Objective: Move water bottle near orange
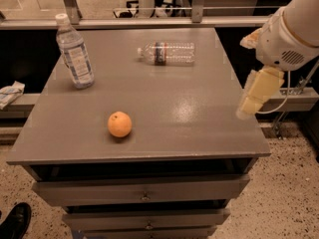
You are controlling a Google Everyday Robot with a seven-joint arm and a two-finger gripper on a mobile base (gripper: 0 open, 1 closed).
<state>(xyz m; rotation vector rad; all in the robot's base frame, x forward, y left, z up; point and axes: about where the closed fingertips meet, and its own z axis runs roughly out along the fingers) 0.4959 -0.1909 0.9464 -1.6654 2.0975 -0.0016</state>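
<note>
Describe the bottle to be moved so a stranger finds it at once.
On the grey table, look to the far edge, left of the gripper off the right side. The water bottle lies on its side; the other bottle stands upright.

Dim warm light; glare on table (192,106); gripper (245,112) bright, right of table.
</note>
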